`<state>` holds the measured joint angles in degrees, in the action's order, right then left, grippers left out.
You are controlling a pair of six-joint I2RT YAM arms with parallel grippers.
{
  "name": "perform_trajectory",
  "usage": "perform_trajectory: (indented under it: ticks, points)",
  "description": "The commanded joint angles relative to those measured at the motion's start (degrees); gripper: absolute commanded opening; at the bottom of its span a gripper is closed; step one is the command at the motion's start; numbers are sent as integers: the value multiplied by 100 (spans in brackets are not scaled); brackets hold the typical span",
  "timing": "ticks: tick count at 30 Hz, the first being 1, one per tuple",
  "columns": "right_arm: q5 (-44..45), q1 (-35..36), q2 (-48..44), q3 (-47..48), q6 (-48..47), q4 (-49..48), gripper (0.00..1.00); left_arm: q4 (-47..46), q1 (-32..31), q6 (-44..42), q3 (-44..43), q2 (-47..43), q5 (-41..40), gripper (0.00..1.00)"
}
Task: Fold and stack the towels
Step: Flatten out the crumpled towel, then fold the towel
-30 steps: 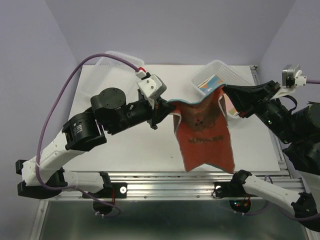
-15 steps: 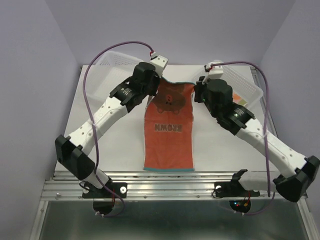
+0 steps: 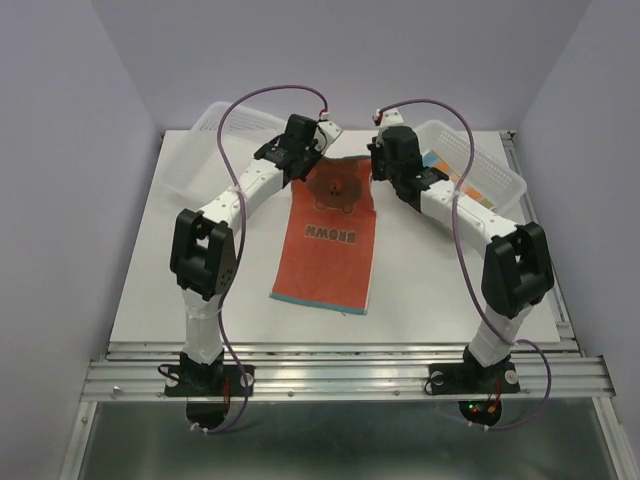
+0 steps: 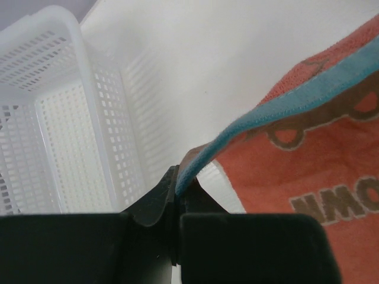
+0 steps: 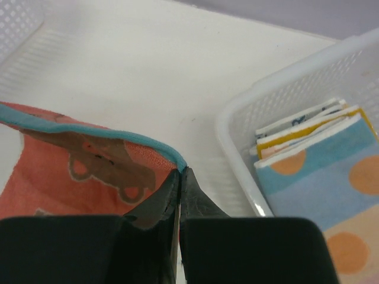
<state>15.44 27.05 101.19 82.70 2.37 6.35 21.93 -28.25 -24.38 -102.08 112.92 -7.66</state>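
An orange towel (image 3: 328, 240) with a teal edge, a brown bear and the word BROWN lies spread lengthwise on the white table, its near end flat and its far end lifted. My left gripper (image 3: 312, 163) is shut on the towel's far left corner (image 4: 188, 168). My right gripper (image 3: 376, 160) is shut on its far right corner (image 5: 179, 165). Several folded towels (image 5: 320, 160), one light blue with orange dots, lie stacked in the right basket (image 3: 480, 170).
A second clear mesh basket (image 3: 215, 135) stands at the back left, close beside my left gripper (image 4: 65, 136). The right basket's rim (image 5: 237, 160) is just right of my right gripper. The white table top (image 3: 200, 300) ends at a metal rail near the arm bases.
Both grippers have carried the towel's held corners toward the far edge of the table. The towel, hanging a second ago, now lies stretched out on the table with its near end down.
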Motion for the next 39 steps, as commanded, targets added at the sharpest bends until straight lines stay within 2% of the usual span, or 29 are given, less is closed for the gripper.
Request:
perform_trajectory:
  ticks: [1, 6, 10, 15, 18, 25, 30, 35, 39]
  points:
    - [-445, -252, 304, 651, -876, -869, 1, 47, 144, -655, -567, 194, -210, 0]
    - [-787, -279, 629, 923, -1792, -1118, 1, -163, 179, -814, -585, 414, -78, 0]
    - [-1508, -323, 701, 880, -2661, -978, 1, -242, 188, -840, -559, 441, 115, 0]
    - [-2325, -323, 271, 302, -2689, -792, 1, -251, 197, -1024, -208, 169, 150, 0]
    - [-3096, -314, -160, -279, -2689, -741, 1, -390, 197, -1147, 256, -112, 615, 0]
    - [-3882, -314, -1004, -1053, -3075, 14, 1, -831, 206, -1797, 1602, -1052, 1590, 0]
    - [-4504, -297, -1443, -1343, -3182, 428, 1, -234, 206, -2106, 1463, -1229, 2233, 0]
    - [-4287, 72, -1786, -1414, -3218, 999, 1, -207, 215, -2088, 1568, -1395, 2172, 0]
    - [-3953, 327, -2032, -1809, -3041, 921, 1, -409, 215, -2176, 2156, -1816, 2269, 0]
